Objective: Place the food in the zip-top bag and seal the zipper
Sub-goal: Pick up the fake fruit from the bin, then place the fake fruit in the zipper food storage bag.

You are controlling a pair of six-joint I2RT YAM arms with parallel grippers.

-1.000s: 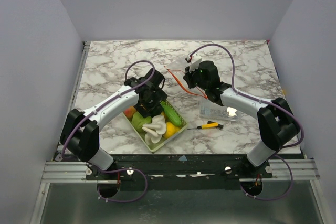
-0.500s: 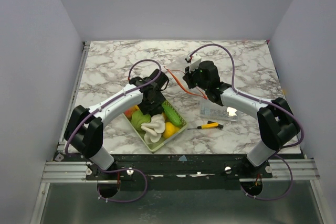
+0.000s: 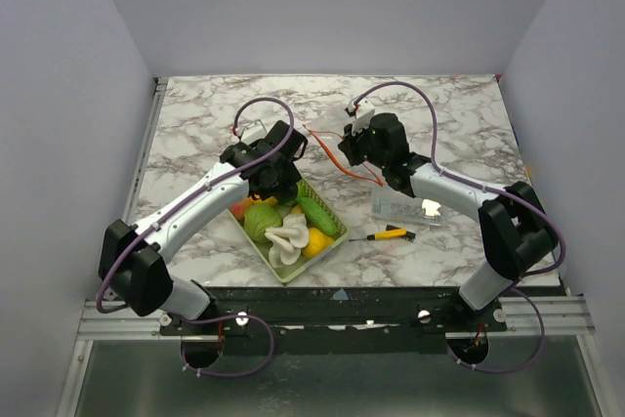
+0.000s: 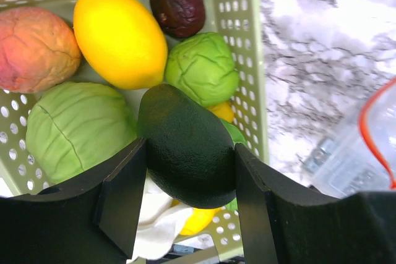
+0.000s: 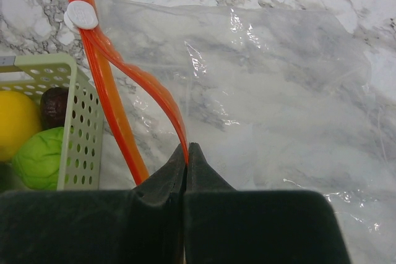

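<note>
while right jaws pinch the zipper (image 5: 158, 96) up, left jaws clamp an avocado (image 4: 185, 146); next, it needs carrying into the bag (image 5: 266, 91).

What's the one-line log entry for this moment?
left gripper shut on dark green food above basket | right gripper shut on zipper | bag empty

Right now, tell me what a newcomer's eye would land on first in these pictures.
The left gripper clamps a dark green avocado just above the basket of bright fruit and vegetables at the table's near middle. Just beyond the basket, the right gripper pinches the red-orange zipper, pulling one lip of the clear bag up off the marble.
</note>
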